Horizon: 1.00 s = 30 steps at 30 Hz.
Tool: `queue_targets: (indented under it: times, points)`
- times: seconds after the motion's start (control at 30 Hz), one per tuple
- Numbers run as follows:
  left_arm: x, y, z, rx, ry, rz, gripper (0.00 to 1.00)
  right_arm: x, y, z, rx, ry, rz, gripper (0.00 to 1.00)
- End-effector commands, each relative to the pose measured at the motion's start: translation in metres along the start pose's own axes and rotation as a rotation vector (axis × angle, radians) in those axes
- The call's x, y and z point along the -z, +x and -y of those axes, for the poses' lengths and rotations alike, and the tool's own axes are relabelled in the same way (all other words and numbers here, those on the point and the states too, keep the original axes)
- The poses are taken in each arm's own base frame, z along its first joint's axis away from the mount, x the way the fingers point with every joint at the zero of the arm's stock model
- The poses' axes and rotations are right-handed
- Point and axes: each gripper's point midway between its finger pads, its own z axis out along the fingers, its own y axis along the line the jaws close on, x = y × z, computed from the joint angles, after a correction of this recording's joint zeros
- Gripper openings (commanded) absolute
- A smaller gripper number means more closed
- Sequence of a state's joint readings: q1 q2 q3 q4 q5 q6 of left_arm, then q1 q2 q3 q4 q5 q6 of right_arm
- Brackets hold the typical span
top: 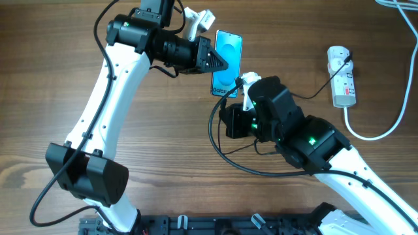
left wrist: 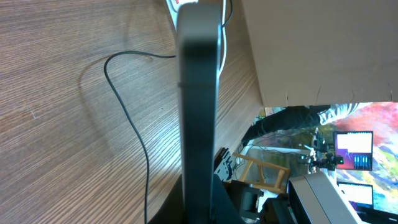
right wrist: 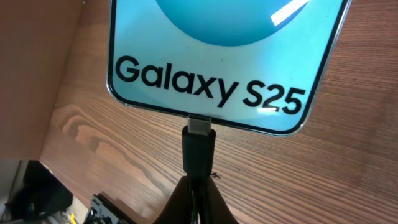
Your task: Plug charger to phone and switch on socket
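Observation:
The phone [top: 227,62] has a cyan-blue screen with black letters on it reading "Galaxy S25" [right wrist: 211,87]. My left gripper [top: 219,63] is shut on its side edge; in the left wrist view the phone [left wrist: 199,93] shows edge-on between the jaws. My right gripper [right wrist: 198,186] is shut on the charger's black connector [right wrist: 198,149], whose tip meets the phone's bottom edge at the port. The thin black cable [top: 215,140] loops under the right arm and runs to the socket [top: 342,75], a white power strip at the right with a black plug in it.
A thick white cord [top: 385,127] curves from the socket toward the table's right edge. The left arm reaches across the upper middle of the wooden table, the right arm from the lower right. A black rail lies along the front edge.

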State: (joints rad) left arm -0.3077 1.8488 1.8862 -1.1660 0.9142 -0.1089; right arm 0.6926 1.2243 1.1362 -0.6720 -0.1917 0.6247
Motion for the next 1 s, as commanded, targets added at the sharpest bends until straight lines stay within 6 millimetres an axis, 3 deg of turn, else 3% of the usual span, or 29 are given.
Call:
queue_targets:
  times: [0.0,0.97]
  points:
    - [0.0071,0.0005,0.0192,-0.059,0.050,0.012,0.04,0.0058,-0.0044,-0.0090,-0.002,-0.034,0.003,0.05]
    - [0.0072,0.0014,0.0207,-0.083,0.060,0.009,0.04,0.0019,0.0007,-0.0060,-0.010,-0.023,-0.024,0.05]
